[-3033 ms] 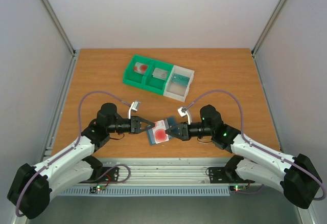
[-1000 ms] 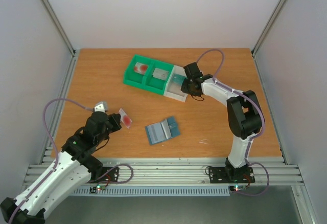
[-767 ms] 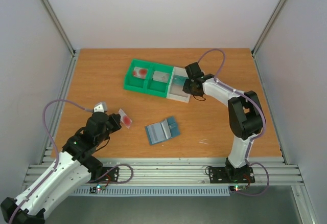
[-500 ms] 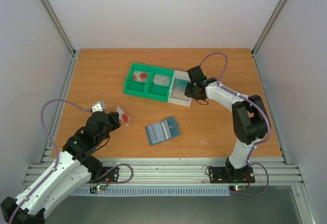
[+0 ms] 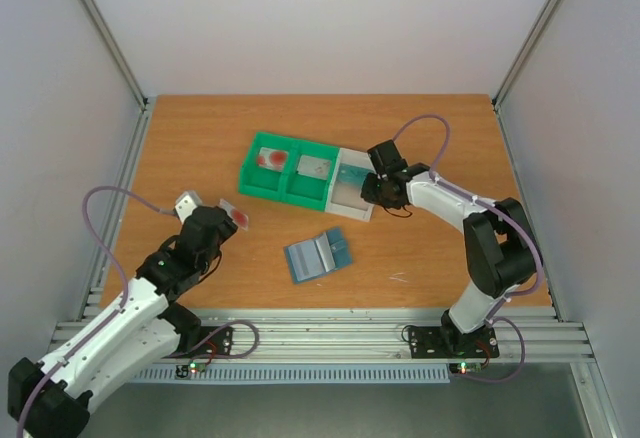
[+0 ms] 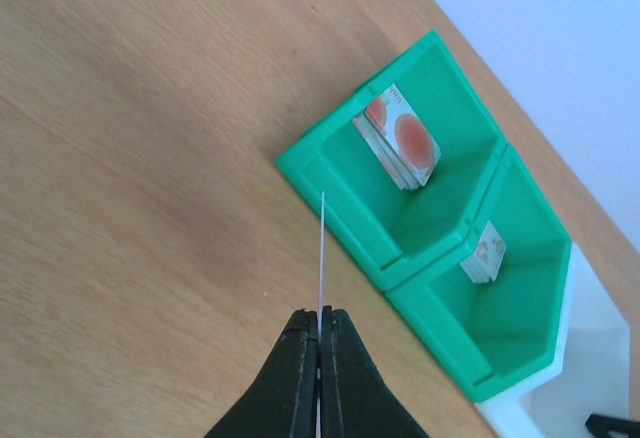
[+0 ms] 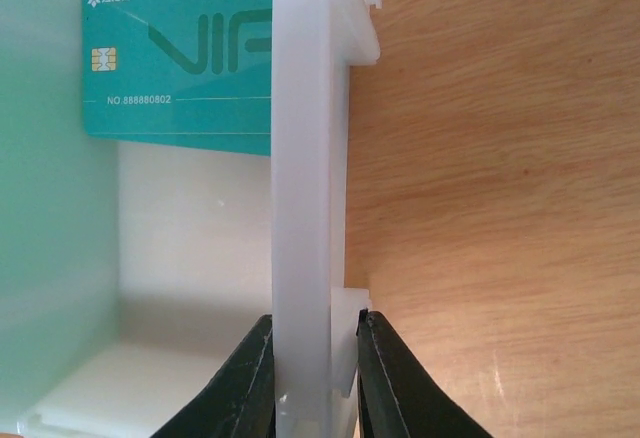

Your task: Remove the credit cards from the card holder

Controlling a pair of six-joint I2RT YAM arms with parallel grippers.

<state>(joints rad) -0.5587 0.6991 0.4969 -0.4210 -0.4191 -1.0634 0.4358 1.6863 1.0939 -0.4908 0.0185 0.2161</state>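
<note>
The card holder [image 5: 317, 255] lies open on the table between the arms, dark teal with grey-blue pockets. My left gripper [image 5: 224, 221] [image 6: 320, 314] is shut on a white credit card with a red mark [image 5: 237, 215], which shows edge-on as a thin line [image 6: 323, 248] in the wrist view. It hangs above the wood, short of the green bin. My right gripper [image 5: 373, 191] [image 7: 315, 333] is opening around the side wall [image 7: 305, 158] of the white bin compartment. A teal credit card [image 7: 180, 58] lies inside that compartment.
The bin tray has two green compartments [image 5: 283, 189] and a white one [image 5: 349, 205]. Red-marked cards [image 6: 401, 140] lean in the left green compartment, grey ones [image 6: 484, 253] in the middle one. Grey walls enclose the table on three sides.
The right gripper closed on the white compartment's wall and dragged the whole tray nearer. The left gripper carried its card to the left.
</note>
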